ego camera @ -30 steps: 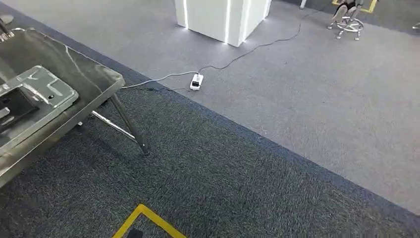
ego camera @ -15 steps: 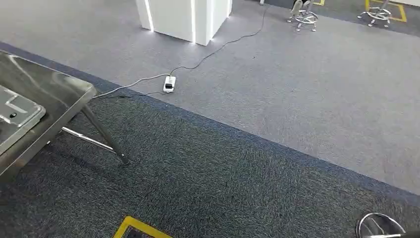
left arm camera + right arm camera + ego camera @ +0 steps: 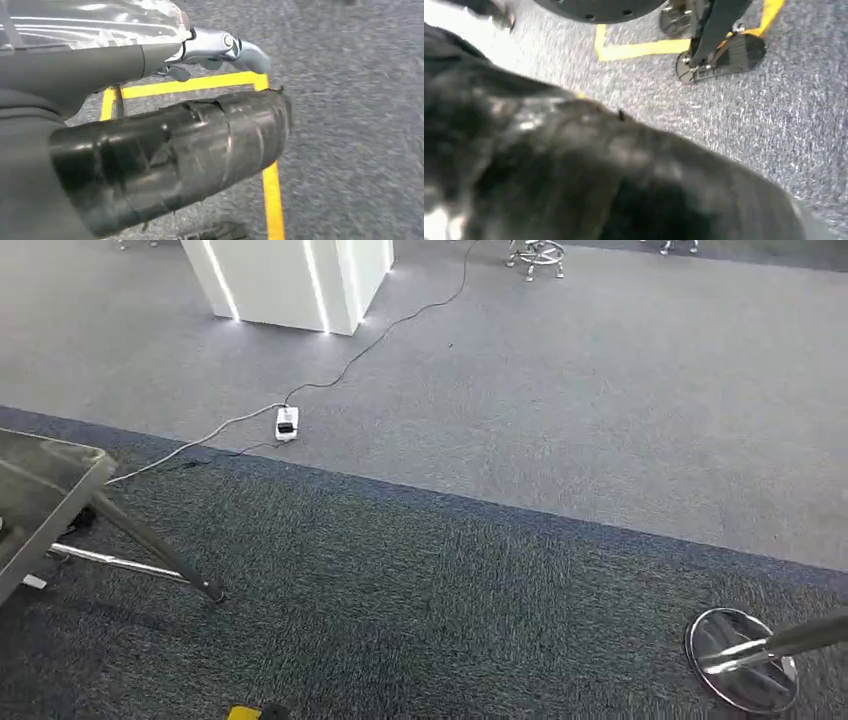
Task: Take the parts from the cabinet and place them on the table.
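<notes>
Where carpet darkens, the steel table (image 3: 45,480) gleams.

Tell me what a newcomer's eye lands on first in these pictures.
The white pillar with lit vertical strips at the far end of the grey carpet, and the cable running past it to a white power strip. Next, the steel table's corner at left and a shiny round stand base at lower right.

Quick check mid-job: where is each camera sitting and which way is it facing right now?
Head view: high on the body, facing forward and down at carpet, the table corner and a power strip.
Left wrist view: behind the left hand, looking down at yellow floor tape.
Right wrist view: behind the blurred right hand, looking floorward.
Both wrist views share yellow tape and carpet.
</notes>
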